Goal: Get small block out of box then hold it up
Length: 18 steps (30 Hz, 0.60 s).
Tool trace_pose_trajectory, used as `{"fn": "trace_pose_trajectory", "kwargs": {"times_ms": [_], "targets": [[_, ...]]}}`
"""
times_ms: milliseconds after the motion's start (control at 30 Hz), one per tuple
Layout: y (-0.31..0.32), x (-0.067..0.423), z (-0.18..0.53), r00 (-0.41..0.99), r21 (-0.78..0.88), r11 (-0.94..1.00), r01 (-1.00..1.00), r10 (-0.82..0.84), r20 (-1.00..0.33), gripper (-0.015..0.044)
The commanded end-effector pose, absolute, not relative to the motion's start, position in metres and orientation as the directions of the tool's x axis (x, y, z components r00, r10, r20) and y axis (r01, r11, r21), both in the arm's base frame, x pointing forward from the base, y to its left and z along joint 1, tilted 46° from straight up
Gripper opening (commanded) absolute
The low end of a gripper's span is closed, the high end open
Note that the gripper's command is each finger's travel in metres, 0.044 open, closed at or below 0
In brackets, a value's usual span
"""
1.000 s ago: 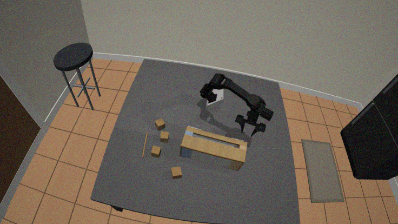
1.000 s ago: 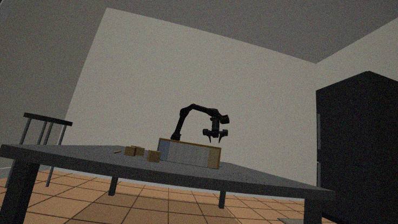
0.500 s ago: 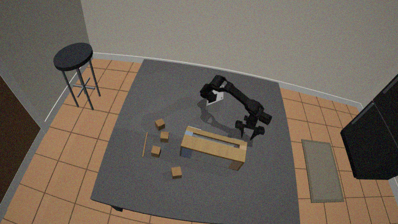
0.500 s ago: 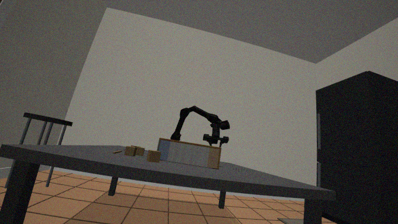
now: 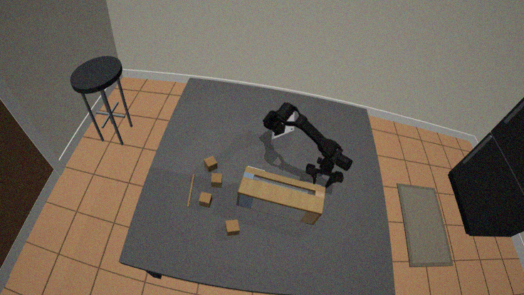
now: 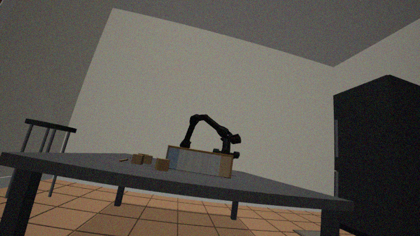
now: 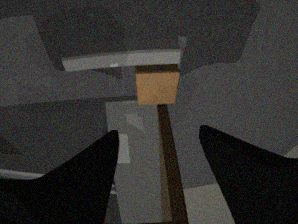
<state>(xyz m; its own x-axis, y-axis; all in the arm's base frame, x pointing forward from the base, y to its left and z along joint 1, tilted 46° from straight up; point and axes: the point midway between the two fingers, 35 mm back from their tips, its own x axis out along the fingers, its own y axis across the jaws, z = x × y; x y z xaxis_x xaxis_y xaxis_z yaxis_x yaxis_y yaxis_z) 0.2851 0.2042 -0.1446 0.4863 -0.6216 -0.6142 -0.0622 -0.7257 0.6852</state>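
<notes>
The wooden box (image 5: 278, 196) (image 6: 225, 166) lies in the middle of the grey table (image 5: 219, 110) (image 6: 88, 169). It has a long slot (image 5: 282, 182) in its top and a pale clear front (image 6: 196, 161). My gripper (image 5: 322, 180) (image 6: 226, 152) (image 7: 160, 133) is open and empty. It hangs low, just behind the box's right end, with its fingers partly hidden by the box in the exterior view. In the wrist view a small tan square face (image 7: 157, 87) shows ahead between the fingers; I cannot tell whether it is the block on the shelf. The top and exterior views do not show that block.
Several loose tan blocks (image 5: 210, 163) (image 5: 216, 179) (image 5: 205, 199) (image 5: 232, 226) and a thin stick (image 5: 190, 189) lie on the table left of the box. A black stool (image 5: 95, 74) stands off the table's far left, and a dark cabinet (image 5: 490, 183) stands at the right.
</notes>
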Motion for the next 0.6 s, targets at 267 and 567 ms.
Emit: {"fn": "trace_pose_trajectory", "kwargs": {"times_ms": [267, 567], "targets": [[0.190, 0.288, -0.159, 0.489, 0.691, -0.720, -0.060, -0.625, -0.609, 0.0285], [0.181, 0.290, -0.170, 0.489, 0.691, -0.720, -0.060, -0.625, -0.609, 0.0285]]}}
